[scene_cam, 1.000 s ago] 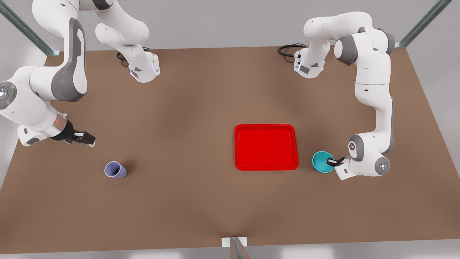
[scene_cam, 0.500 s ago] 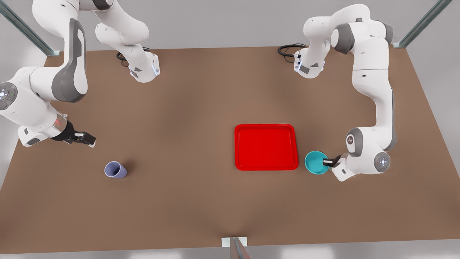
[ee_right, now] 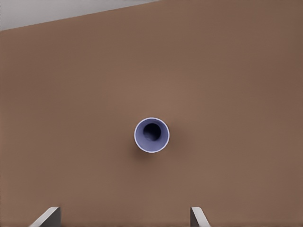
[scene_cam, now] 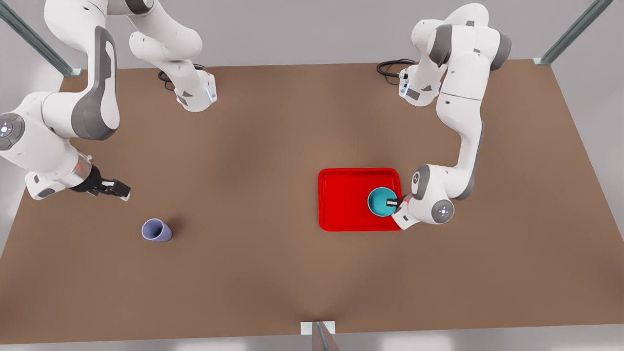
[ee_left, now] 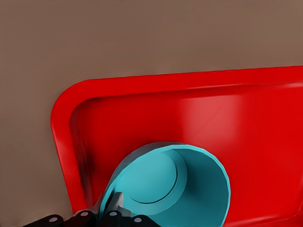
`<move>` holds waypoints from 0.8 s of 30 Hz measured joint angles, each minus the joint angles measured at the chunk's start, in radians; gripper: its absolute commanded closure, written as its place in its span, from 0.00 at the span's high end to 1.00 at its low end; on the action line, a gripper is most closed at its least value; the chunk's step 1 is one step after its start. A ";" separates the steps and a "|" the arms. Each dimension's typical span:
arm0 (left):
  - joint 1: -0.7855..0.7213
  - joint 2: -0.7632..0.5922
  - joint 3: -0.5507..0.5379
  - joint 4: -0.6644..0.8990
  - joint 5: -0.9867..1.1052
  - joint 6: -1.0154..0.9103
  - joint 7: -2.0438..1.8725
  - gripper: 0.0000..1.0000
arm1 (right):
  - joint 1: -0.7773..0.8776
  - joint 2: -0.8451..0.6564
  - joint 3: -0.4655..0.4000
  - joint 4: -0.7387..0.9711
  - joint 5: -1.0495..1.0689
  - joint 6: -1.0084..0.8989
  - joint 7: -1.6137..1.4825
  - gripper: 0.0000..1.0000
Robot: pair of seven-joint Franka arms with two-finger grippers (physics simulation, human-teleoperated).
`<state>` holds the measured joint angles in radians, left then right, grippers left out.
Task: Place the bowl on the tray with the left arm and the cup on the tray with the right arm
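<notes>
Bowl over the tray, cup waiting.

Tabletop (scene_cam: pixel 273 146): tray (scene_cam: pixel 343 197) holds my left gripper (scene_cam: pixel 393 201) at its right edge, fingers pinching the bowl (scene_cam: pixel 380 201) rim for release; right gripper (scene_cam: pixel 115 189) waits, fingers spread, above the cup (scene_cam: pixel 156 229) near the left edge.

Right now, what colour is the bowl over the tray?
Teal; the bowl shows best in the left wrist view, above the red tray.

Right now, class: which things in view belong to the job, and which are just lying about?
Job: bowl, clamped in left gripper over tray; cup on table, right gripper open, apart from it.

Lying about: black cables by the arm bases.
</notes>
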<state>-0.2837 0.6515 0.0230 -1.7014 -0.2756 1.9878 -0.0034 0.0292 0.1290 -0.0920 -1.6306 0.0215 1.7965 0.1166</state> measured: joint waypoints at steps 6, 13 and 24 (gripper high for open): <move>0.000 -0.004 0.001 0.009 -0.098 0.011 0.012 1.00 | 0.000 0.001 0.000 0.000 0.001 0.001 0.000 1.00; 0.015 -0.311 0.144 0.161 0.047 -0.361 0.079 1.00 | 0.000 0.001 0.000 0.000 0.001 0.001 0.000 1.00; 0.062 -0.459 0.086 0.238 0.323 -0.554 0.129 1.00 | 0.000 -0.006 0.000 -0.078 0.001 0.075 -0.003 1.00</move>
<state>-0.2213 0.1927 0.1088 -1.4634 0.0476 1.4341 0.1258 0.0292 0.1226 -0.0919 -1.7085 0.0227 1.8718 0.1135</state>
